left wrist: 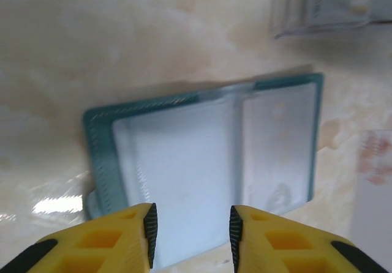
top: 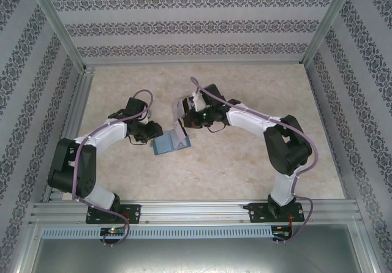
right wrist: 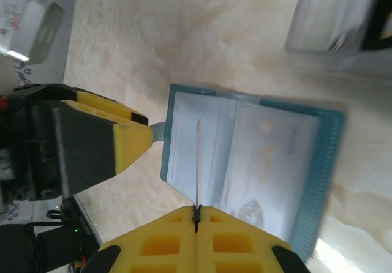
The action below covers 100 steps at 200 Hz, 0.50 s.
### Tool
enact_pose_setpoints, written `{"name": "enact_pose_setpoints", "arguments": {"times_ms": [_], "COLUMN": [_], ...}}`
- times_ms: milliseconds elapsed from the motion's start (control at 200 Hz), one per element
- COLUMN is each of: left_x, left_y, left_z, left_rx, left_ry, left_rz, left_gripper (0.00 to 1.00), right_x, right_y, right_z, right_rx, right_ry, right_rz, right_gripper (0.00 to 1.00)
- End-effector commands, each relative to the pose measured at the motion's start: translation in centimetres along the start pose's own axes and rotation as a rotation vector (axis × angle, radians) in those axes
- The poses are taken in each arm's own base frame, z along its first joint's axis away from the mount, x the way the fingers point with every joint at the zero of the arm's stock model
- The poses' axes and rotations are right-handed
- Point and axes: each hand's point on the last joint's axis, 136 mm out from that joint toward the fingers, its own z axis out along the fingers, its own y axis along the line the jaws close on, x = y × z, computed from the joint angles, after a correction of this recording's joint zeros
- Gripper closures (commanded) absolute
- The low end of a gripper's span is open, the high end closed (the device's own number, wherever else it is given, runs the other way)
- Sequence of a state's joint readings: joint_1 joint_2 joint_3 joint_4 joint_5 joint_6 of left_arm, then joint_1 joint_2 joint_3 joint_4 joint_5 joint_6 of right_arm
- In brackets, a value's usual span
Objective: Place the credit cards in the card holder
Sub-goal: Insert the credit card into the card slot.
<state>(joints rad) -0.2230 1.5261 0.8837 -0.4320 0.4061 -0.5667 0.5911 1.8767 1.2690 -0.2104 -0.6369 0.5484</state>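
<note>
The teal card holder (left wrist: pixel 208 163) lies open on the table, clear inner sleeves up, and a pale card (right wrist: pixel 269 163) shows through one sleeve. My right gripper (right wrist: pixel 196 210) is shut on a thin whitish credit card (right wrist: pixel 197 157), seen edge-on, its far edge pointing down at the sleeve beside the fold. My left gripper (left wrist: pixel 191 224) is open, its yellow fingers (left wrist: pixel 131 230) apart over the holder's near edge, next to the clasp tab (right wrist: pixel 156 131). From above, the card holder (top: pixel 170 143) sits between the left gripper (top: pixel 156 135) and the right gripper (top: pixel 182 128).
A clear plastic box (left wrist: pixel 324 7) stands just beyond the holder; the same box (right wrist: pixel 334 16) appears from the right wrist. The whitish card with reddish print (left wrist: pixel 373 181) at the holder's right in the left wrist view is the one in my right gripper. Patterned walls and metal rails (top: pixel 67 120) enclose the table.
</note>
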Motion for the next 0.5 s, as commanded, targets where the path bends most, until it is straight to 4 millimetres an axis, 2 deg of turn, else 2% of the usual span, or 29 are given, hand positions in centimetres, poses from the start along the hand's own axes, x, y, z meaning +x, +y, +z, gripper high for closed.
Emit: {"name": "enact_pose_setpoints", "arguments": {"times_ms": [0, 170, 315, 495], "left_x": [0.7, 1.8, 2.2, 2.5], "left_y": [2.0, 4.2, 5.1, 5.1], "left_z": [-0.4, 0.7, 1.8, 2.5], "left_rx": [-0.066, -0.123, -0.139, -0.127], "left_ry": [-0.007, 0.023, 0.051, 0.068], "left_rz": [0.005, -0.03, -0.039, -0.045], "left_gripper": [0.65, 0.69, 0.71, 0.75], "right_x": [0.2, 0.9, 0.8, 0.8], "right_y": [0.8, -0.2, -1.1, -2.4], "right_z": [2.2, 4.6, 5.1, 5.0], "right_rx": [-0.094, -0.104, -0.088, -0.05], "right_ry": [0.0, 0.029, 0.033, 0.023], "right_rz": [0.033, 0.075, 0.098, 0.126], "right_gripper": [1.0, 1.0, 1.0, 1.0]}}
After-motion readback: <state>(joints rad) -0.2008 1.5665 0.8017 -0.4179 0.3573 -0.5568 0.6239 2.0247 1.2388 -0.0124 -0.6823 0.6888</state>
